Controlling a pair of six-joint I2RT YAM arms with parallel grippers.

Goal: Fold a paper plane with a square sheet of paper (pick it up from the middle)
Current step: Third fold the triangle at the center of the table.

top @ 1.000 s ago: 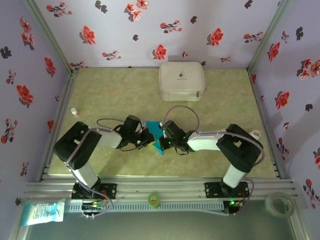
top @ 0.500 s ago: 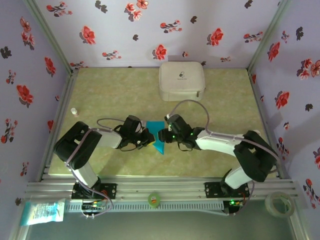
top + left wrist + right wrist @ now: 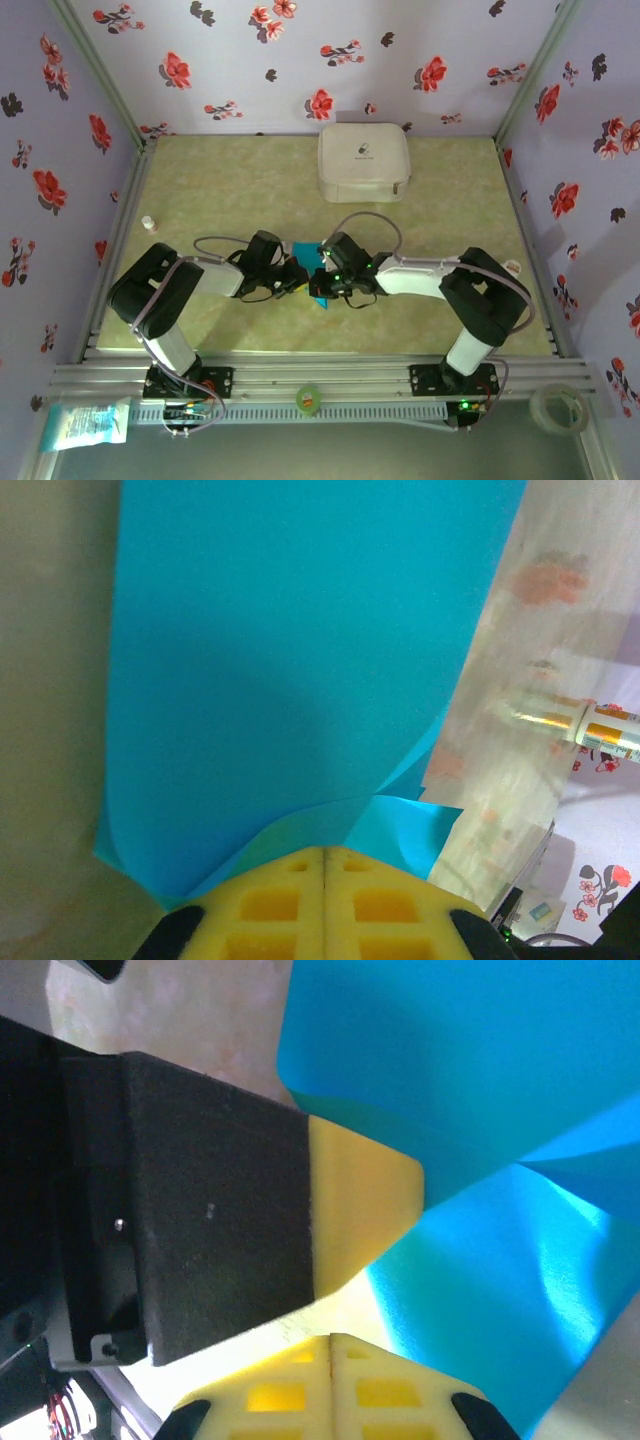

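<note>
Paper pinch mid-table, both grippers meeting over the blue sheet.
Mid-table, left gripper (image 3: 325,858) is clamping its yellow pads together on the square sheet of paper (image 3: 300,630), with a folded flap sticking out at the seam, likely pinning the layers so the crease is not springing open. Opposite it, right gripper (image 3: 331,1342) is sitting with pads pressed together and no gap; the sheet is running just beside them, but I cannot tell whether any paper is caught between. One yellow fingertip (image 3: 362,1198) of the left gripper is touching the blue fold in the right wrist view. The sheet is lying at the centre of the table (image 3: 230,180) between the two wrists, partly folded, not yet dart-shaped; white case (image 3: 363,160) is resting at the far side, well apart.
</note>
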